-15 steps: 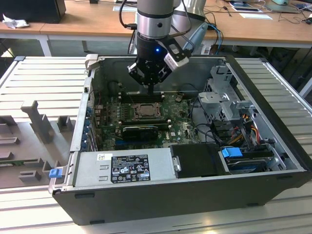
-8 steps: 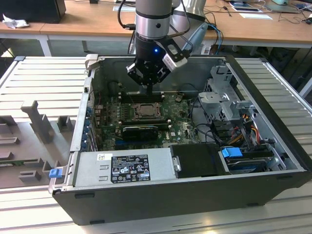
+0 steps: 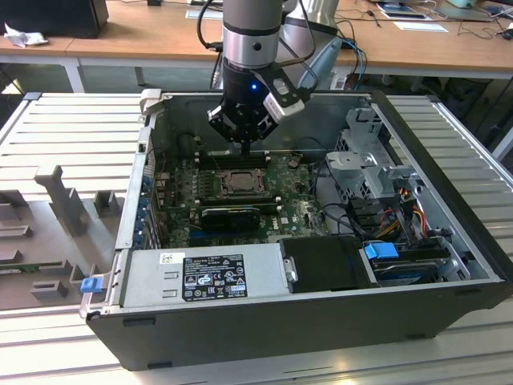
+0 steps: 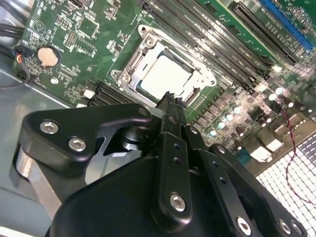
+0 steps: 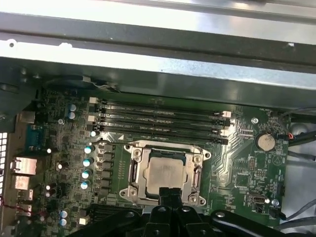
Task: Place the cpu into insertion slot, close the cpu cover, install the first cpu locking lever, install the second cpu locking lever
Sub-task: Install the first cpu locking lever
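Observation:
The cpu (image 5: 165,173), a pale silver square, lies flat in the insertion slot (image 3: 223,186) on the green motherboard. The grey metal cpu cover (image 5: 197,170) lies down around it, and the chip shows through its window. In the second wrist view the cpu (image 4: 165,76) sits just beyond my fingertips. My gripper (image 5: 170,193) hangs just above the socket, shut with nothing between its fingers. The exterior view has the gripper (image 3: 244,147) inside the open computer case, over the socket's far side.
Long black memory slots (image 5: 158,121) run beside the socket. A coin battery (image 5: 265,141) sits on the board. A black heatsink bar (image 3: 231,215), the power supply (image 3: 208,277), a drive cage (image 3: 377,160) and loose cables (image 3: 337,200) crowd the case.

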You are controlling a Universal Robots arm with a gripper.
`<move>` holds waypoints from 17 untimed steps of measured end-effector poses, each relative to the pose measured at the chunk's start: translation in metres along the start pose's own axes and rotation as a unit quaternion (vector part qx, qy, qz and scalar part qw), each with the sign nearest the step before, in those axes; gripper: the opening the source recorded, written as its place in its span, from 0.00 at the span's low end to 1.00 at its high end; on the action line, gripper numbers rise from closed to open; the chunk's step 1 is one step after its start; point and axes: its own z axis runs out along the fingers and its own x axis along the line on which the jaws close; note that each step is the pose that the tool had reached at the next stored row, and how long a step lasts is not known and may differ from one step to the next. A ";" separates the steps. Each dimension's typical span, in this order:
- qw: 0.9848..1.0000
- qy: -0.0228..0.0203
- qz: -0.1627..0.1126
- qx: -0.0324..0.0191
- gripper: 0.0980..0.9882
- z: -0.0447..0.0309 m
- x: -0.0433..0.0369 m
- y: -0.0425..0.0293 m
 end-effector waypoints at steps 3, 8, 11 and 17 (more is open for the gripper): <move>1.000 -0.001 0.008 0.000 0.01 0.0004 0.0027 0.0003; 1.000 -0.001 0.022 0.000 0.01 0.0007 0.0066 0.0007; 1.000 -0.001 0.023 0.000 0.01 0.0007 0.0085 0.0009; 1.000 -0.001 0.026 0.000 0.01 0.0010 0.0116 0.0012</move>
